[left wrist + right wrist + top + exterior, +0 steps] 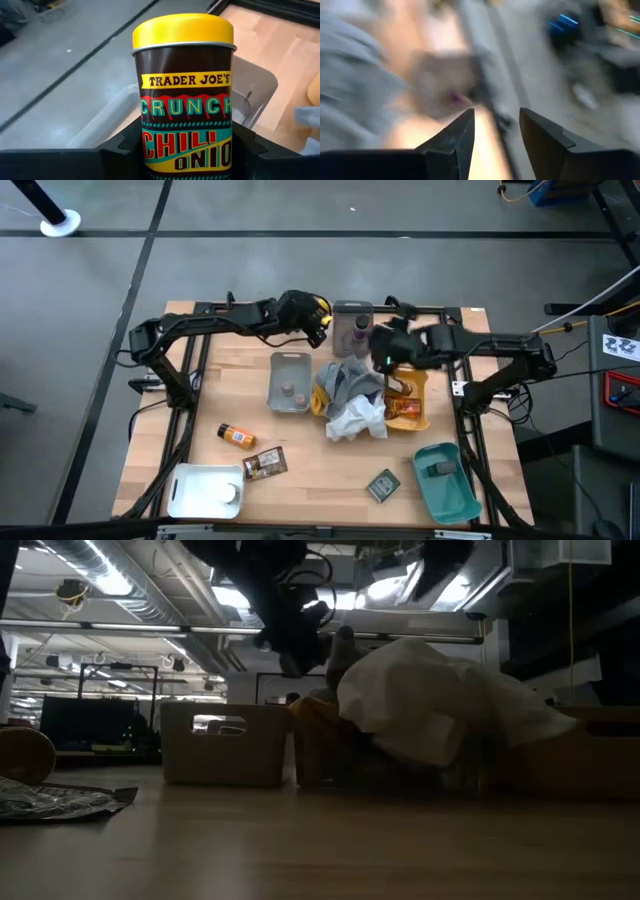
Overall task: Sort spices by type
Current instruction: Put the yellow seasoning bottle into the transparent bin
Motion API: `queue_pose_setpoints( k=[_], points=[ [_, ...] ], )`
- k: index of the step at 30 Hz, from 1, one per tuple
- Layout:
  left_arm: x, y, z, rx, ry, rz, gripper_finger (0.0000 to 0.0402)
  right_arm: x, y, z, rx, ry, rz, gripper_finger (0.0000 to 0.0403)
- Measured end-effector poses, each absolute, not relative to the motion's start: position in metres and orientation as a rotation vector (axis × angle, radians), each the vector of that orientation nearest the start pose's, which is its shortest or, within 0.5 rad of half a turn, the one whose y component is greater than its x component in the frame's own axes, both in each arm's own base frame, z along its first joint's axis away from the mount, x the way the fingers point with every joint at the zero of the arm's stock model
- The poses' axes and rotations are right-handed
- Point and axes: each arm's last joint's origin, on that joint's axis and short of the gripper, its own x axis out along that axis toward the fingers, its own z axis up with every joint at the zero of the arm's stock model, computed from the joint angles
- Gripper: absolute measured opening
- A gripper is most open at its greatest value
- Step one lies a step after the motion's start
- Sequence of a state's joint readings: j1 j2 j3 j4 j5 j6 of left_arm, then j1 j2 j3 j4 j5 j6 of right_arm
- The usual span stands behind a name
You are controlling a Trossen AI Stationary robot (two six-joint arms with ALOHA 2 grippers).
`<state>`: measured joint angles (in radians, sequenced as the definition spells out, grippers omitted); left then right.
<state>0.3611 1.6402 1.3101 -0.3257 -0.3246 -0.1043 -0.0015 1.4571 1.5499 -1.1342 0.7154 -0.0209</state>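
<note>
Pale wood-plank table [300, 485], open along its near edge. Crumpled grey and white cloths [348, 402] heaped mid-table. Left gripper [318, 318] at the far edge beside a clear tray [352, 326], clamped on a glossy cylindrical jar [185, 95], yellow lid, dark printed label. Right gripper [496, 131] raised above the yellow tray [410, 402], fingers apart, empty.

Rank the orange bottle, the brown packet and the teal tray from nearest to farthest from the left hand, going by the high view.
From the left hand, which holds a yellow-lidded jar at the table's far edge:
1. Orange bottle, on the left side, mid-table.
2. Brown packet, just nearer the front edge than the bottle.
3. Teal tray, front right corner, plainly farthest.
</note>
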Motion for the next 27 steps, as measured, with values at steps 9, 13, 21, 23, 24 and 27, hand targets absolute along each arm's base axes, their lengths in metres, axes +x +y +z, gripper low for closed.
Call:
queue_pose_setpoints(
  k=[9,13,21,23,24,27],
  points=[
    [0.34,0.151,0.277,-0.135,0.437,0.636,0.0168,0.296,-0.102,0.372,-0.268,0.546,-0.388,0.0156],
    [0.338,0.151,0.268,-0.131,0.414,0.633,0.0168,0.294,-0.143,0.347,-0.218,0.522,-0.534,0.0156],
    [0.34,0.152,0.251,-0.034,0.336,0.561,0.0168,0.297,-0.204,0.299,-0.076,0.445,-0.622,0.0156],
    [0.338,0.153,0.249,-0.024,0.319,0.563,0.0168,0.303,-0.209,0.289,-0.039,0.448,-0.606,0.0156],
    [0.337,0.153,0.247,-0.011,0.315,0.563,0.0168,0.304,-0.212,0.283,-0.023,0.46,-0.604,0.0156],
    [0.333,0.158,0.242,-0.007,0.332,0.577,0.0169,0.313,-0.215,0.27,0.005,0.464,-0.562,0.0156]
  ],
)
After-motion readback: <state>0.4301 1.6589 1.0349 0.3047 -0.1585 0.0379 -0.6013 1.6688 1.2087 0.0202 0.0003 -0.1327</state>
